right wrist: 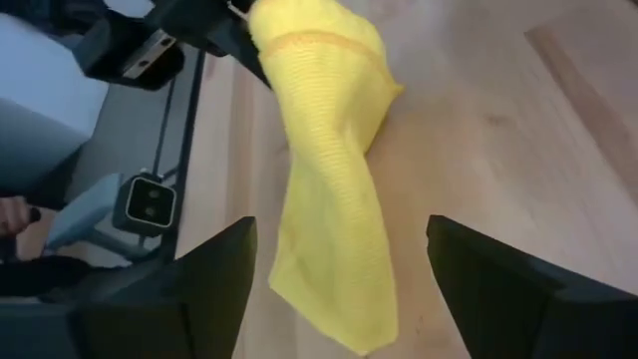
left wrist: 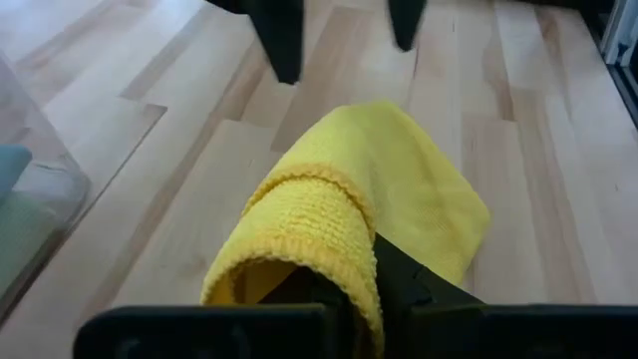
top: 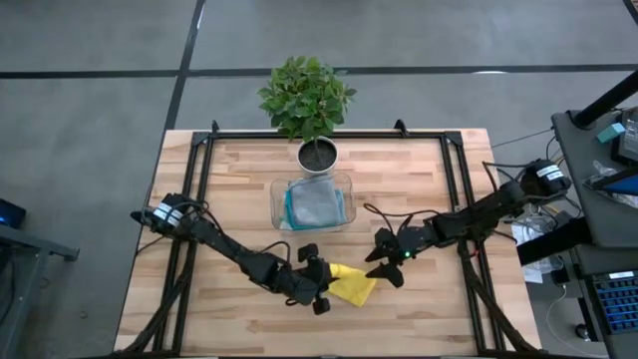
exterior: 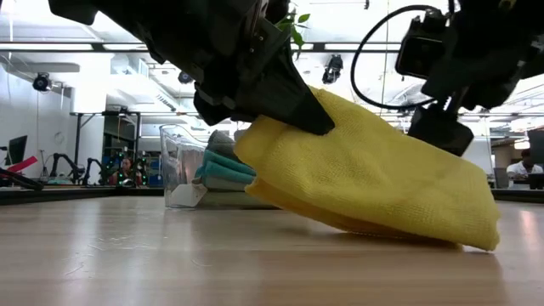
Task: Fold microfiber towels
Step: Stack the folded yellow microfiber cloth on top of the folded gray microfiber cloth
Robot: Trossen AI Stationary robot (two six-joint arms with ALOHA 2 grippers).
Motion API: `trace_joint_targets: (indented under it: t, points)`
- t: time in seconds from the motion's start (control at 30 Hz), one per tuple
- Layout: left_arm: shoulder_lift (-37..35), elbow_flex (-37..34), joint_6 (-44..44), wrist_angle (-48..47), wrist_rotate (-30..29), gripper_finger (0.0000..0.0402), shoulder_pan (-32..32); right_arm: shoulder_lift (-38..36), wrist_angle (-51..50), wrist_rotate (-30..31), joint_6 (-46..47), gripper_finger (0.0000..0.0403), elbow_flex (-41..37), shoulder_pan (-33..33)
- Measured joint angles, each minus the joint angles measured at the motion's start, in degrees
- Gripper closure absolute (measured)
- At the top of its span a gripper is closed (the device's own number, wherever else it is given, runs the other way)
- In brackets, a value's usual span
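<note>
From above, the yellow towel (top: 354, 284) is seen on the desk (top: 239, 179), pinched by the closed left claw (top: 321, 282). The right claw (top: 387, 265) is spread wide, empty, just beside it. At desk level, one end is lifted.

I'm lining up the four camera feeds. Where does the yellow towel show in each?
High: yellow towel low centre, between both claws.
Low: centre, draped, one end lifted.
Left wrist: centre, pinched by left claw.
Right wrist: centre, hanging.
Shared landmark: wooden table.
</note>
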Motion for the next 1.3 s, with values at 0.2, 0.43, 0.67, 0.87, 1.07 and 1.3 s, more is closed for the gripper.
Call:
trace_joint_targets:
  t: [0.2, 0.43, 0.67, 0.87, 1.07, 1.3]
  points:
    - [-0.09, -0.02, -0.04, -0.09, -0.04, 0.0400, 0.00, 4.77, 8.39, 3.16, -0.10, 0.0127, -1.88, 2.49]
    - [-0.26, -0.02, -0.07, -0.10, -1.22, 0.0400, 0.00, 13.50, 17.66, 3.07, -0.59, 0.0152, -1.94, 3.62]
    - [-1.72, -0.04, -0.11, -0.21, -1.60, 0.0400, 0.00, 19.60, 25.08, 2.43, -1.00, 0.0178, -2.22, 5.26]
    - [-3.03, -0.13, -0.11, -0.77, -2.54, 0.0400, 0.00, 23.35, 34.22, 2.77, -1.02, 0.0181, -2.27, 6.51]
    - [-3.66, -0.13, -0.17, -1.65, -2.56, 0.0400, 0.00, 22.94, 34.24, 4.49, -0.44, 0.0258, -2.31, 6.49]
    - [-4.31, -0.13, -0.15, -2.37, -2.56, 0.0400, 0.00, 20.67, 33.88, 3.82, -1.14, 0.0383, -2.57, 5.84]
